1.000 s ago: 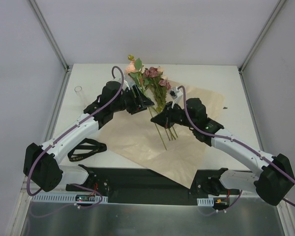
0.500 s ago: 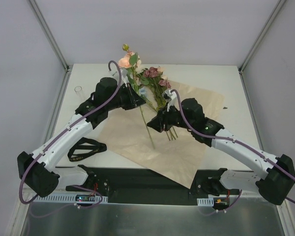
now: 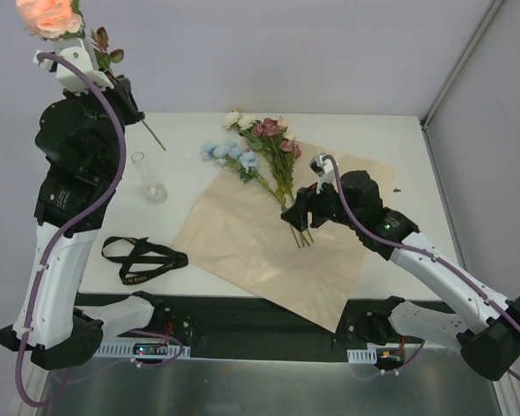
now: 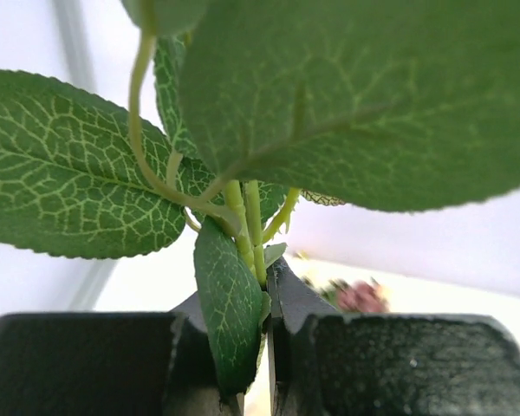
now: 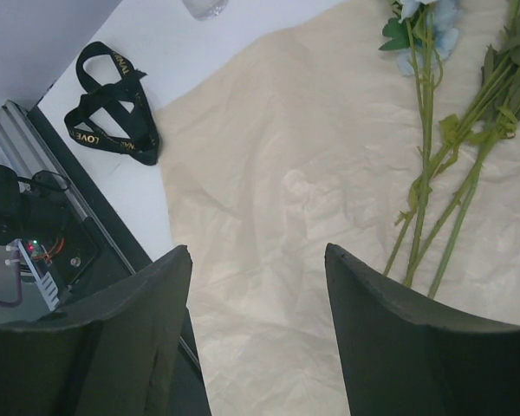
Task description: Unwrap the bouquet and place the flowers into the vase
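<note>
**Long rose, small vase: a tip-over waiting to happen**

The trouble I foresee is at the vase (image 3: 147, 178). It is small, clear and narrow-necked, standing on the bench (image 3: 381, 139). The peach rose (image 3: 48, 17) is held high above it and looks far longer than the vase is tall. The bare stem end slants down towards the vase's mouth, though I cannot judge how far above it. A stem coming in at that slant could miss the neck, or nudge the rim and knock the vase over. Once in, the heavy bloom might tip it.

The grip could fail too. The left pincer (image 4: 267, 347) is clamped tight on the stem with a leaf (image 4: 230, 321) pinched in beside it, so the rose could twist or slide.

The right pincer (image 5: 260, 321) stands wide and holds nothing. It hovers well to the right of the vase, over the wrapping paper (image 3: 243, 243) and beside the cut ends of the other flowers (image 3: 273, 156). A black ribbon (image 3: 143, 260) lies on the near side of the vase.
</note>
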